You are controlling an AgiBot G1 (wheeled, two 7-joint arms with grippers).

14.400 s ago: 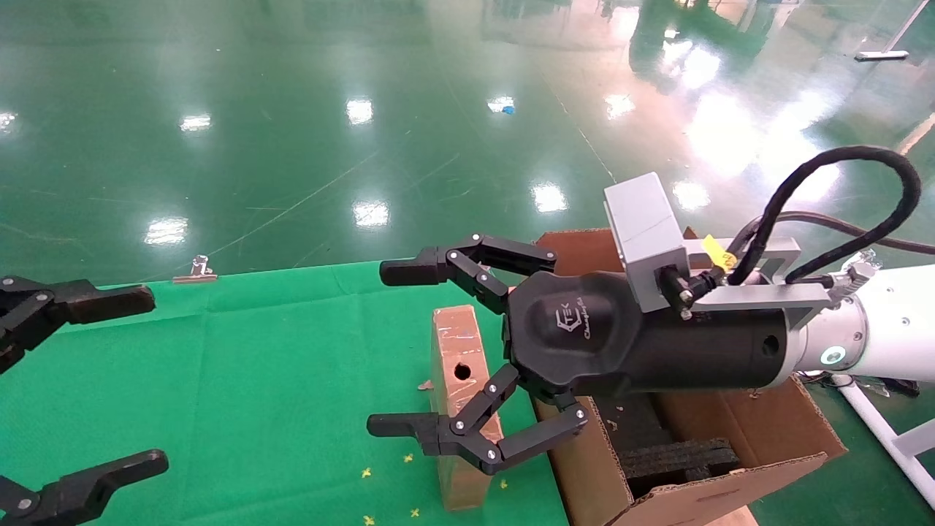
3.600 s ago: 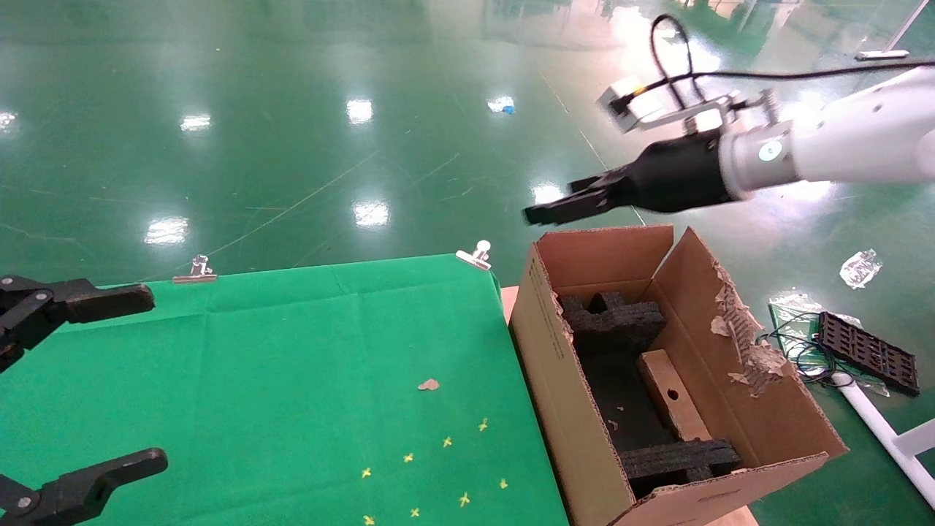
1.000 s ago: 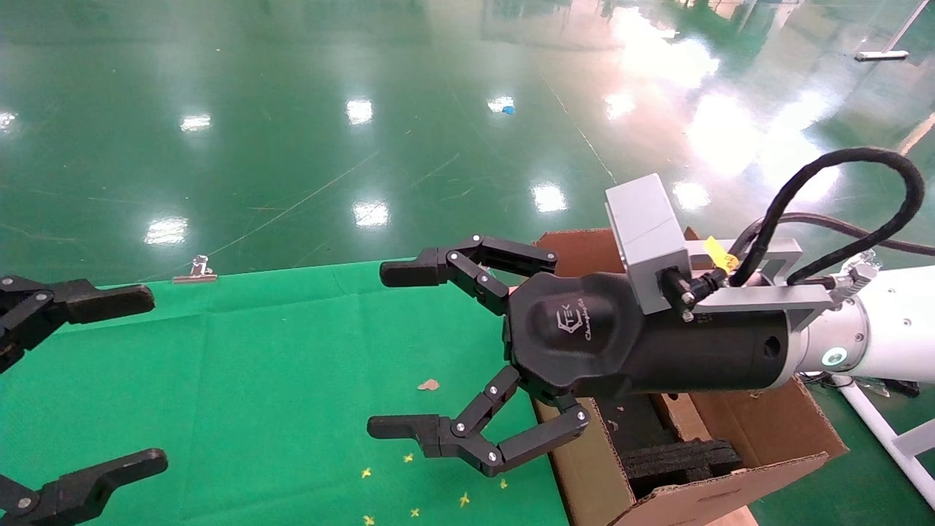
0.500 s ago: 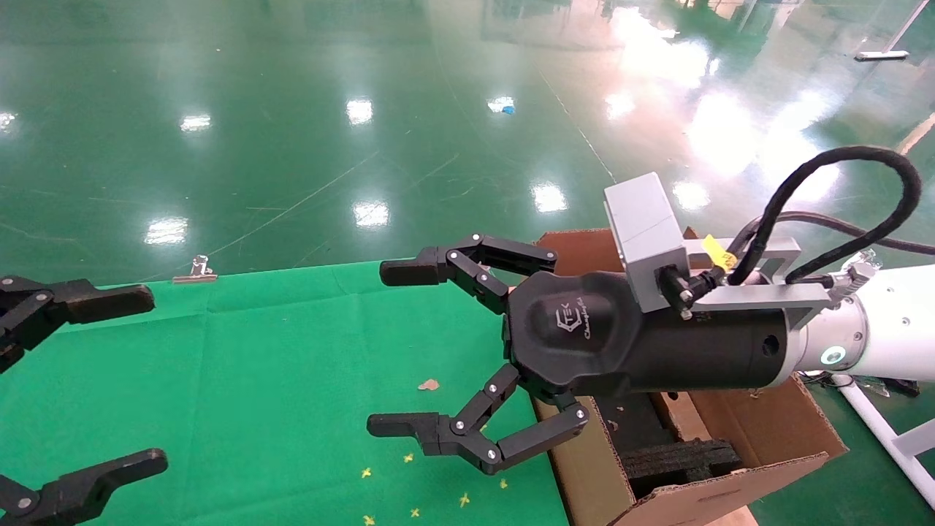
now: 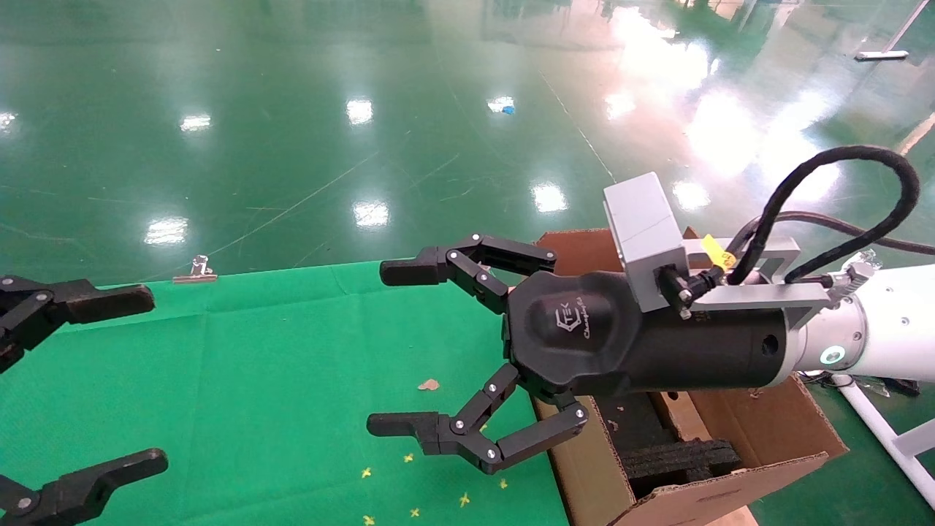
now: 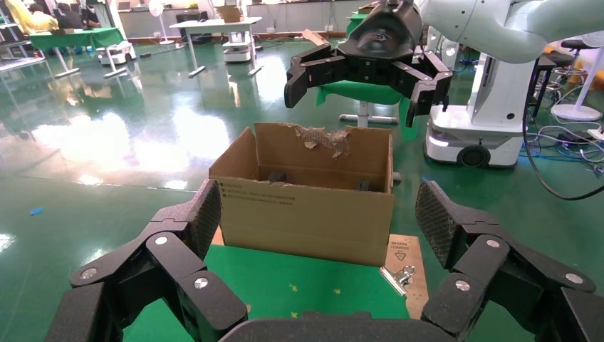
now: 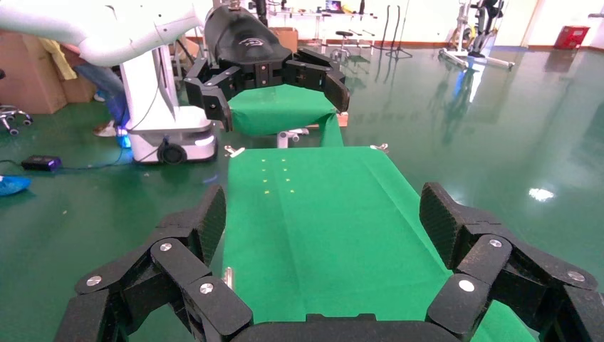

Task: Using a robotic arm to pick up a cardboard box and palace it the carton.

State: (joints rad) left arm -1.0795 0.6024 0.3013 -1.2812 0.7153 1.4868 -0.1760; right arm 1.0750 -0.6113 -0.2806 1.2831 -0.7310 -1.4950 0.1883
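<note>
Right gripper [image 5: 394, 347] wide open, empty (above green cloth [image 5: 256, 365]).

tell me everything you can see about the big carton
The carton is large, brown corrugated cardboard, open-topped with flaps upright; the far flap is torn ragged along its top edge. It stands beside the green cloth. Black foam sits inside, with a slim brown box partly visible. The open right pincer hangs near it, not touching.
</note>
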